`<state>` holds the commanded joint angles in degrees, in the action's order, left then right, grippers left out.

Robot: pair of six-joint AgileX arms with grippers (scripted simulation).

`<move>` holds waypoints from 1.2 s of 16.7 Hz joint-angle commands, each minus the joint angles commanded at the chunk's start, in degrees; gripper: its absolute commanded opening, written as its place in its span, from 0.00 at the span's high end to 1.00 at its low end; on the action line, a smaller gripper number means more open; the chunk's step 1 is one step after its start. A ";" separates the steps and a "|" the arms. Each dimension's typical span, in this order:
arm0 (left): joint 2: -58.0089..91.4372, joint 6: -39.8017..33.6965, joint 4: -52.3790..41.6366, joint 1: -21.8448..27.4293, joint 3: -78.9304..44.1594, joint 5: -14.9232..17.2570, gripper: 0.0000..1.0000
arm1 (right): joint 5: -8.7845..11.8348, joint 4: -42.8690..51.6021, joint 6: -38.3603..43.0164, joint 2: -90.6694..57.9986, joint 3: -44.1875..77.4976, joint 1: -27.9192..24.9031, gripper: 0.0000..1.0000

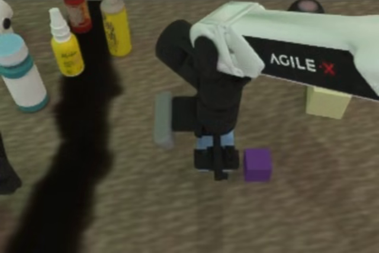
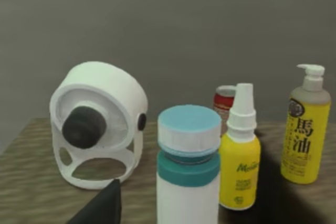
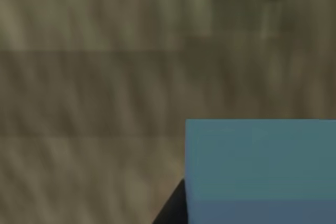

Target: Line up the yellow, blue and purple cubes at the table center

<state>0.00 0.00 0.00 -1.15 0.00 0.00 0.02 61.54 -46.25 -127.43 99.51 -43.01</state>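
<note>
My right gripper points straight down at the table centre and is shut on the light blue cube. Most of that cube is hidden under the wrist. The right wrist view shows the blue cube close up, with one dark finger against its side. The small purple cube rests on the table just right of the gripper, a narrow gap apart. Farther right, the pale yellow cube is partly covered by my right arm. My left gripper is parked at the left edge, open, with one finger showing.
At the back left stand a white bottle with a teal cap, a yellow spray bottle, a red can and a yellow pump bottle. A white round device sits at the far left. A broad dark shadow crosses the left side.
</note>
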 joint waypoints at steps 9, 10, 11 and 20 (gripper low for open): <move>0.00 0.00 0.00 0.00 0.00 0.00 0.00 | -0.06 -7.83 0.05 -2.57 -5.49 -0.10 1.00; 0.00 0.00 0.00 0.00 0.00 0.00 0.00 | -0.06 -7.83 0.05 -2.57 -5.49 -0.10 0.92; 0.00 0.00 0.00 0.00 0.00 0.00 0.00 | -0.06 -7.83 0.05 -2.57 -5.49 -0.10 0.85; 0.00 0.00 0.00 0.00 0.00 0.00 0.00 | -0.06 -7.83 0.05 -2.57 -5.49 -0.10 0.17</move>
<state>0.00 0.00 0.00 -1.15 0.00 0.00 -0.04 53.71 -46.20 -130.00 94.02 -43.12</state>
